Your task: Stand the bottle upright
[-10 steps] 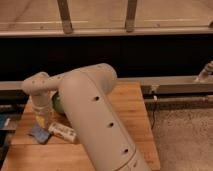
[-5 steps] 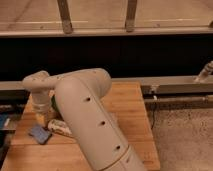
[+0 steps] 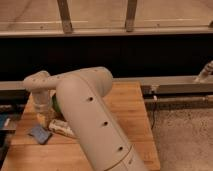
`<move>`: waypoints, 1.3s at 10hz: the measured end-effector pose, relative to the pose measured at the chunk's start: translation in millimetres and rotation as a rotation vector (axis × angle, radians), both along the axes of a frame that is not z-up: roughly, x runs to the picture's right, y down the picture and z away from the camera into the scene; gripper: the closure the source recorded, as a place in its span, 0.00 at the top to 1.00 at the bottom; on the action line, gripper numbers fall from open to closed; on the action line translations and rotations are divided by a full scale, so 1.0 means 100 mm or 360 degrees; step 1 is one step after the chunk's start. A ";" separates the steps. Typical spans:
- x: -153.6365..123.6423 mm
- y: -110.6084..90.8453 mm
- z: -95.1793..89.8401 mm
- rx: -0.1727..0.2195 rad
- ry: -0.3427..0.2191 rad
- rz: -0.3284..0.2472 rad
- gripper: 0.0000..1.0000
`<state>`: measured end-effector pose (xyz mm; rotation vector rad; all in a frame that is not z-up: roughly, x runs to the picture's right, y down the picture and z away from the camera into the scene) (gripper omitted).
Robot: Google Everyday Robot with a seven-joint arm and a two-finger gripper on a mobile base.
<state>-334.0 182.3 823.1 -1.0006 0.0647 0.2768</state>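
Note:
The bottle lies on its side on the wooden table, near the left front. It is slim with a pale label, and its right end is hidden behind my arm. My gripper hangs from the wrist at the left, down close to the table and right at the bottle's left end. My big white forearm crosses the middle of the view and hides the table behind it.
A small blue flat object lies just left of the bottle. A green round thing peeks out behind the wrist. A metal rail and a dark wall run behind the table. Speckled floor lies to the right.
My arm has swung left and nearer, covering more of the bottle. The gripper has come closer to the bottle's left end. The bottle still lies on its side.

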 end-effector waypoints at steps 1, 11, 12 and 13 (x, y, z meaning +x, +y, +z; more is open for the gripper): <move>0.02 -0.01 0.00 0.0004 0.0005 0.0008 0.00; 0.05 -0.10 -0.08 0.0065 -0.0015 0.0058 0.00; 0.03 -0.10 -0.10 0.0075 -0.0010 0.0059 0.00; 0.05 -0.13 -0.13 0.0101 0.0007 0.0068 0.00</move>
